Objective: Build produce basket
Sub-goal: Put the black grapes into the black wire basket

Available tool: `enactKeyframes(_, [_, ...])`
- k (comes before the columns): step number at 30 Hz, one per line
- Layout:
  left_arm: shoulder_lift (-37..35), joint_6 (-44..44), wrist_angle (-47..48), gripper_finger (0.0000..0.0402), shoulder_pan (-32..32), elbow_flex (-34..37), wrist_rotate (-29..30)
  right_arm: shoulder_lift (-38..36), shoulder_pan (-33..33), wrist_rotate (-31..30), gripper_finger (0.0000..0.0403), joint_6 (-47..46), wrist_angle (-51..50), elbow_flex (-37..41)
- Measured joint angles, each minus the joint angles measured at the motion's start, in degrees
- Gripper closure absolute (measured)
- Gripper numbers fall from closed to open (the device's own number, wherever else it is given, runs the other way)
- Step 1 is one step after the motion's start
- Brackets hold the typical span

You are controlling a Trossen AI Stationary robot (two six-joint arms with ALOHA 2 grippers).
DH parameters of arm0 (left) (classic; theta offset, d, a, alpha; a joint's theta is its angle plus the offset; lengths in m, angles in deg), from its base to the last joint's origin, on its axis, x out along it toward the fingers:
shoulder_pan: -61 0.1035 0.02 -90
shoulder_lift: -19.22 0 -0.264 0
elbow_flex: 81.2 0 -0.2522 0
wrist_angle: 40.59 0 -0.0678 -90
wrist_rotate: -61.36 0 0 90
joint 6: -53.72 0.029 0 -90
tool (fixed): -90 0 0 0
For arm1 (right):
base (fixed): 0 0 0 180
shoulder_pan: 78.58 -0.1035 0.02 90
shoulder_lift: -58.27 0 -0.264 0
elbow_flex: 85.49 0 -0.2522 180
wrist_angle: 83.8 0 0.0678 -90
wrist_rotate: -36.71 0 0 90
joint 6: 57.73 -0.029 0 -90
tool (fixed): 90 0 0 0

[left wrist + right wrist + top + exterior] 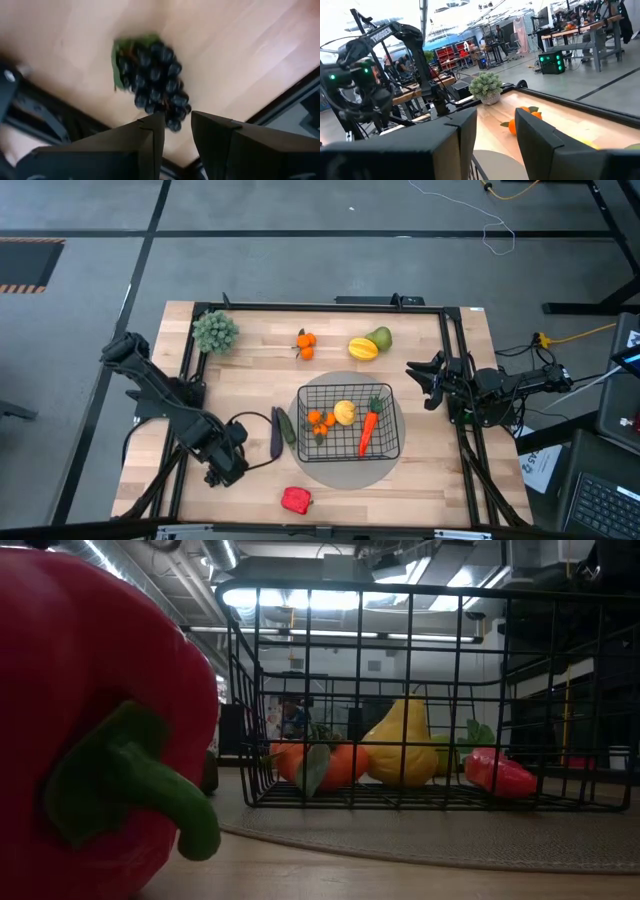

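The black wire basket (392,442) stands on a grey round disc (345,475) and holds an orange cluster (320,422), a yellow fruit (345,412) and the carrot (368,430). The dark grapes (152,82) with a green leaf lie on the wood right below my left gripper (177,120), which points down, open, at the table's near left (225,465). The high view partly hides the grapes under that arm. My right gripper (420,378) waits open at the right edge, level, with nothing between its fingers (495,117).
Eggplant (275,433) and cucumber (288,427) lie left of the basket, and the red pepper (296,500) lies at the near edge. At the far side sit another orange cluster (305,343), a yellow fruit (362,349), a green fruit (381,337) and a green plant (215,332).
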Motion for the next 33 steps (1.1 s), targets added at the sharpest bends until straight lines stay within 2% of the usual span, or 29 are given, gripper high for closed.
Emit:
enactKeyframes(3, [1.5, -2.1, 0.0, 0.0317, 0.0, 0.0, -2.2, 0.0, 0.0, 0.0, 0.0272, -0.8, -0.7, 0.0])
enactKeyframes(18, [7.9, -3.5, -0.8, 0.0317, -0.5, 4.7, -1.9, 0.0, 0.0, 0.5, 0.0272, -1.2, -1.5, 0.0])
enactKeyframes(22, [9.3, -3.5, -5.9, 0.0317, -0.8, 7.2, -1.9, 0.0, 0.0, 0.5, 0.0272, -1.4, -1.5, 0.0])
enactKeyframes(27, [9.3, -3.5, -14.9, 0.0317, -1.1, 12.0, -3.0, 0.0, 0.0, 0.6, 0.0272, -6.1, -1.5, 0.0])
enactKeyframes(33, [9.2, -3.6, -16.2, 0.0317, -1.1, 15.4, -3.8, 0.0, 0.0, 0.8, 0.0272, -8.5, -1.5, 0.0])
